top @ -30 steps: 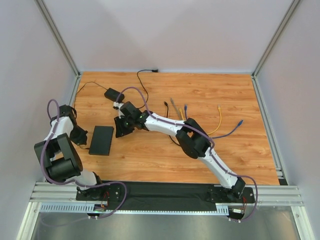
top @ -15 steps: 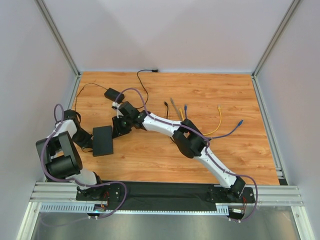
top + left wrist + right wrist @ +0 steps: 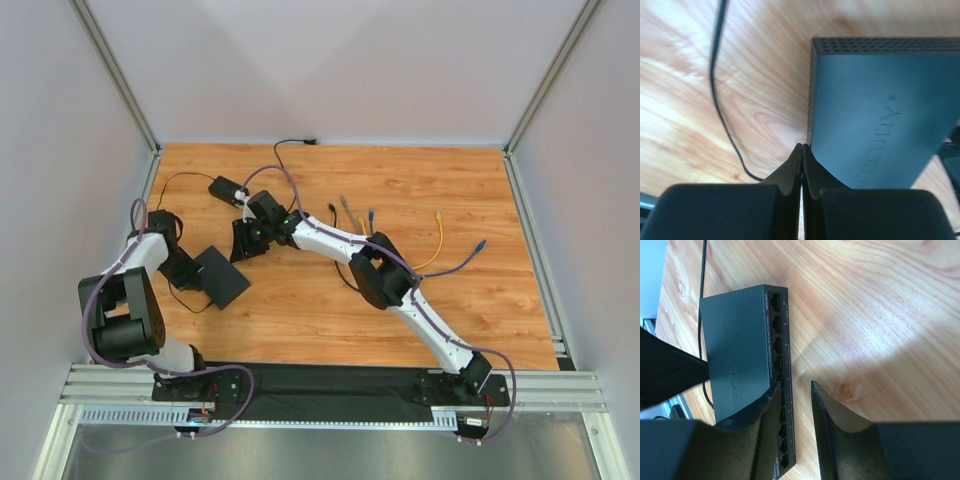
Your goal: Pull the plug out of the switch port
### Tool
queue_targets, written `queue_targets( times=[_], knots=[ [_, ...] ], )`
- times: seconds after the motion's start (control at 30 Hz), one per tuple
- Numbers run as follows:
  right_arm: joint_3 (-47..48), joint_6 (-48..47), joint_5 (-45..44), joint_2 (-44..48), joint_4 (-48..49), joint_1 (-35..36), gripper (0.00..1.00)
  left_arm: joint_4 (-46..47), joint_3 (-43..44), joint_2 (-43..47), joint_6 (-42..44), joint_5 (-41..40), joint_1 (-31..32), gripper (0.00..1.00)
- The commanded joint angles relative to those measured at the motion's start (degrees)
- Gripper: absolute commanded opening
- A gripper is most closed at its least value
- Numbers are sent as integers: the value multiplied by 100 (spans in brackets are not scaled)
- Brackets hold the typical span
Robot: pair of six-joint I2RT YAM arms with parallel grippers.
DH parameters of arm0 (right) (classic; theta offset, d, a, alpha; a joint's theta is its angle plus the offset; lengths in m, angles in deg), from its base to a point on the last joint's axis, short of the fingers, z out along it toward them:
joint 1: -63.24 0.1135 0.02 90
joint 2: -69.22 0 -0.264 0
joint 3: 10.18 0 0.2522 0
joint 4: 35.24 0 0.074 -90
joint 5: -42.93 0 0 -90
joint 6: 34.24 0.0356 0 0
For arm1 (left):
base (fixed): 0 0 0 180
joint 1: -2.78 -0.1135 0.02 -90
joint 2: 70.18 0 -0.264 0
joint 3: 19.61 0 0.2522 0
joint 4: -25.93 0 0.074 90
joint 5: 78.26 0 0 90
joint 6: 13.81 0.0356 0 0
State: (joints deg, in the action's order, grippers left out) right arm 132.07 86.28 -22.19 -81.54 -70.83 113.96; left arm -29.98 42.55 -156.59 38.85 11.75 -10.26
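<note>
- The flat matte-black rectangular switch [image 3: 222, 277] lay askew on the wooden counter [image 3: 300, 320], near its left edge, between the two hands.
- The left hand [image 3: 802, 148] had its fingers pressed together and held nothing. Its tips touched the switch's side wall near the middle, probably as a brace.
- The right hand [image 3: 794, 384] hung empty, fingers partly apart, over the row of small sockets [image 3: 776, 355].
- Procedure: brace the box firmly, align the right fingers on the plug body, press the latch, then draw straight out along the socket axis.
- Only the right wrist view showed the socket faces, and no plug could be made out in them.
- Both wrist views showed the fingertip contact, and a thin black cable [image 3: 720, 100] beside the box.
- Only the top view showed the box's skew.
</note>
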Motion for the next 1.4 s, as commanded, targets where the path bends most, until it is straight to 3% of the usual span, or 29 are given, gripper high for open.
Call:
queue_targets(
  times=[0.0,0.07,0.17,0.2,0.37,0.6,0.8,0.93,1.23,1.37],
  knots=[
    [-183,-301,-71,230,-182,8,36,-319,468,519,-81,-421,20,0],
    [-341,-441,-246,450,-260,8,38,-521,512,853,-10,-563,20,3],
    [-595,-696,-247,758,-305,8,43,-767,434,1501,183,-739,21,14],
    [-675,-758,-221,837,-314,8,46,-751,364,1705,253,-696,21,28],
    [-983,-1215,112,1285,-454,8,52,-611,-287,3040,273,-405,256,48],
    [-1554,-1523,26,1821,-454,8,54,-267,-1244,3719,-2056,535,275,40],
    [-1590,-1523,122,1822,-393,8,54,-767,-1219,3947,-2891,-340,275,40],
    [-1555,-1514,175,1796,-393,8,54,-1216,-1307,4159,-4138,-739,267,40],
    [-1440,-1768,60,1875,-516,8,55,-1734,-1026,3123,-5089,-775,267,38],
    [-1458,-2006,34,1857,-568,8,56,-1437,-1184,2999,-5441,-599,267,38]
  ],
)
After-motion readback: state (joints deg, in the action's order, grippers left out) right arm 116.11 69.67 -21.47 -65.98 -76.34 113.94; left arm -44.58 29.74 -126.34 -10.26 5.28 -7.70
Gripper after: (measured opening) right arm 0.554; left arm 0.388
